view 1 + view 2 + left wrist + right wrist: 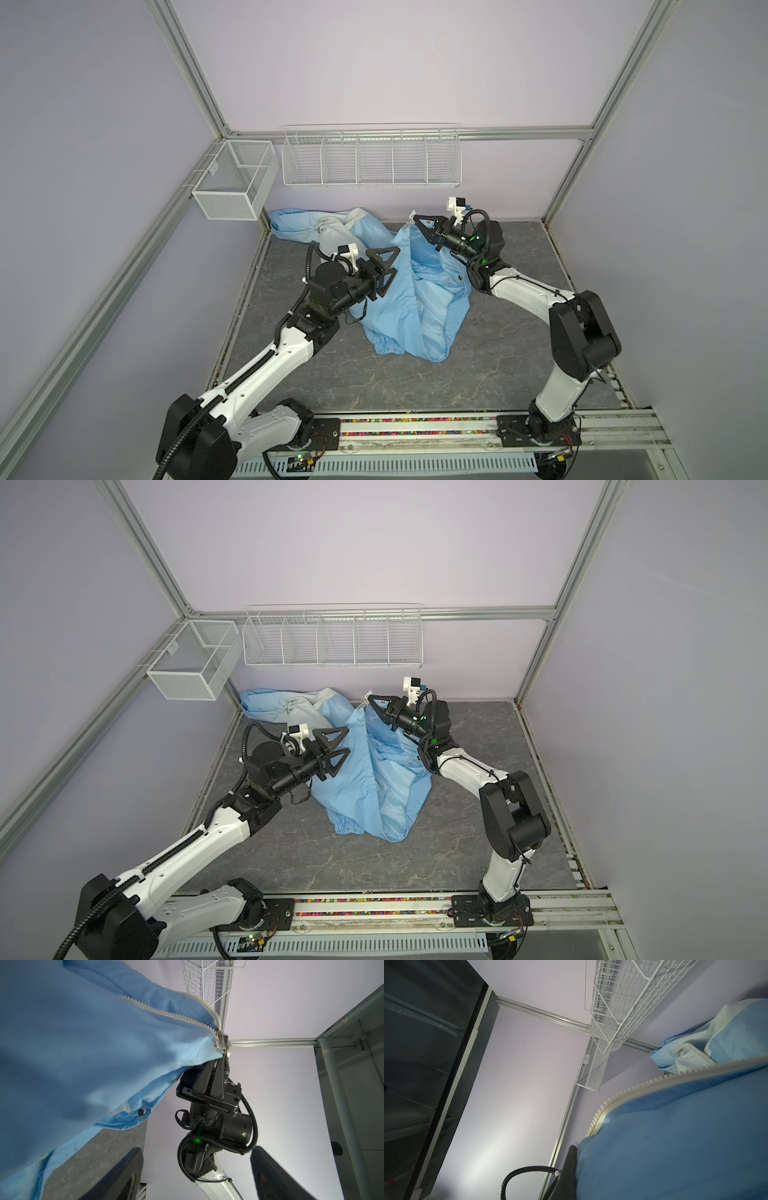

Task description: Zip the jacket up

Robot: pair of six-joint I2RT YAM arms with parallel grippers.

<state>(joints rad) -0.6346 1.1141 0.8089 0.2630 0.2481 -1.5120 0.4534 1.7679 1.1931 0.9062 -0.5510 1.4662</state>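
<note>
Both top views look steeply down from high over the near edge toward the lilac rear wall point(374, 62), taking in the whole grey marbled tabletop point(374, 382). The left wrist view, close in, faces the black right gripper point(224, 1056); the right wrist view looks upward past the thin light-blue fabric jacket point(675, 1136). All four share the white wire basket rack point(332, 642)

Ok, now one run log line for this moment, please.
left gripper: open, empty, beside jacket | right gripper: shut on jacket at end of zipper, lifted | zipper: open
</note>
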